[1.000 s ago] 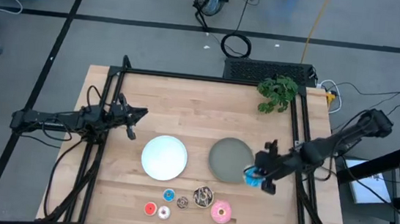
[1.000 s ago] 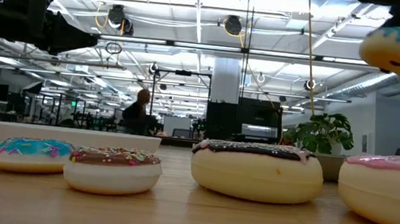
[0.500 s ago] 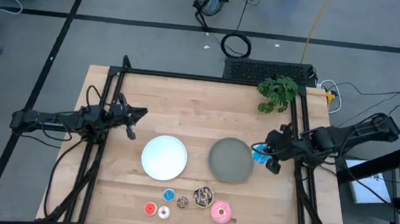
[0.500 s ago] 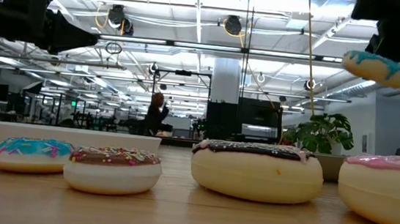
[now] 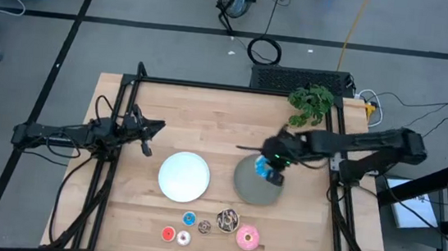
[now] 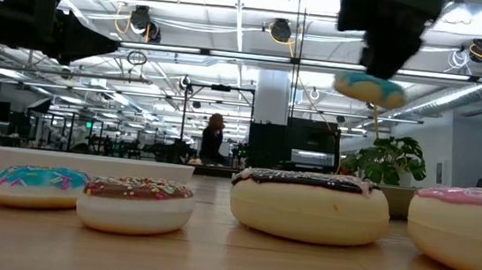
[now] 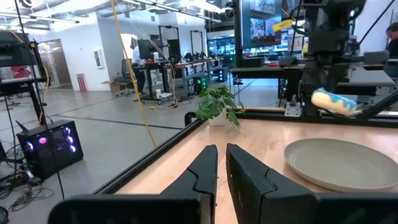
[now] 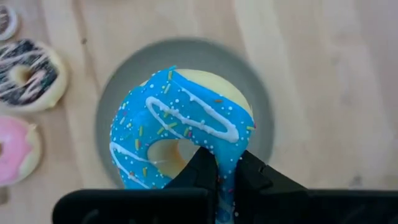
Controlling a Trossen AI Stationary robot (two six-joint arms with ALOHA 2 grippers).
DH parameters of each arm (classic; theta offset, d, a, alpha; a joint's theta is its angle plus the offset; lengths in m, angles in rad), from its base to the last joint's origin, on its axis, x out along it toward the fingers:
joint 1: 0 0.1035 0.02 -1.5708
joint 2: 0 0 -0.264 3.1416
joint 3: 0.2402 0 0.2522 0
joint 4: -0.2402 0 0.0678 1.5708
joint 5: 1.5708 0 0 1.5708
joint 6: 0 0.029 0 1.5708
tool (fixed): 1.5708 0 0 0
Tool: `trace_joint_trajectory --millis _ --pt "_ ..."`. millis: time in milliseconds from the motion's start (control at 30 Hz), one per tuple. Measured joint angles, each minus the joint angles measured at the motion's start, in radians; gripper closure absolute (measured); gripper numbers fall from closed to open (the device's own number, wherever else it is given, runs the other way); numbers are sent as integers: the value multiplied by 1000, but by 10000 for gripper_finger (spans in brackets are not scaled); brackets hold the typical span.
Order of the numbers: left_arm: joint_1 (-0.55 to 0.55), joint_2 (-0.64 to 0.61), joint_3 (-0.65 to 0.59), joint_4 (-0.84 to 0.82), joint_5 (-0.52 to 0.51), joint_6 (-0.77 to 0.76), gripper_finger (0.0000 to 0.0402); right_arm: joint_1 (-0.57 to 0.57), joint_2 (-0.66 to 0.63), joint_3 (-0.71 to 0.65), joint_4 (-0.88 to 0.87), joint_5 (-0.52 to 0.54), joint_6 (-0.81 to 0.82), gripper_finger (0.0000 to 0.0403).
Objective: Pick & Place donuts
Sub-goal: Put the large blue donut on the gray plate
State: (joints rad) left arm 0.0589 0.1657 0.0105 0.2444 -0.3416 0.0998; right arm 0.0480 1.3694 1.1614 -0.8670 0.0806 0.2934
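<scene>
My right gripper (image 5: pixel 273 165) is shut on the blue sprinkled donut (image 8: pixel 180 130) and holds it in the air over the round grey plate (image 5: pixel 253 188). The left wrist view shows that donut (image 7: pixel 334 101) above the plate (image 7: pixel 339 163). The other donuts lie flat in a cluster by the table's near edge: the pink one (image 5: pixel 247 238), the brown sprinkled one (image 5: pixel 227 220), and the tiny red (image 5: pixel 168 234), white (image 5: pixel 183 238), blue (image 5: pixel 189 219) and brown (image 5: pixel 204 227) ones. My left gripper (image 5: pixel 147 135) waits slightly open at the table's left, touching nothing. My right gripper pinches the blue donut's ring wall (image 8: pixel 229 148), one finger (image 8: pixel 200 163) at the hole and the other (image 8: pixel 254 169) outside the rim. The fingers come from above, pointing down. The donut (image 6: pixel 370 88) hangs tilted below them, lifted clear of the plate.
The round white plate (image 5: pixel 184 176) lies left of the grey plate. A small potted plant (image 5: pixel 310 103) stands at the far right corner. Black frame rails (image 5: pixel 339 145) run along the table's left and right sides. A person (image 6: pixel 214 137) is in the room behind.
My right gripper has carried the blue donut from beside the grey plate's right rim toward the far edge, then toward the table's left, and now holds it over the grey plate. It has stayed shut on the donut throughout.
</scene>
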Motion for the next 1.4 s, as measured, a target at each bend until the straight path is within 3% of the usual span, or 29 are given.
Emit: trace_joint_trajectory --millis 167,333,533,1167,1400 --pt "0 0 0 -8 0 0 360 -68 137 108 -55 -34 -87 394" --pt "0 0 0 -8 0 0 360 -112 204 95 -64 -75 -197 394" --pt "0 0 0 -8 0 1 360 -126 251 64 8 -187 -201 394" --pt "0 0 0 -8 0 1 360 -117 380 -50 104 -160 -228 392" --pt "0 0 0 -8 0 1 360 -117 376 -61 111 -158 -269 335"
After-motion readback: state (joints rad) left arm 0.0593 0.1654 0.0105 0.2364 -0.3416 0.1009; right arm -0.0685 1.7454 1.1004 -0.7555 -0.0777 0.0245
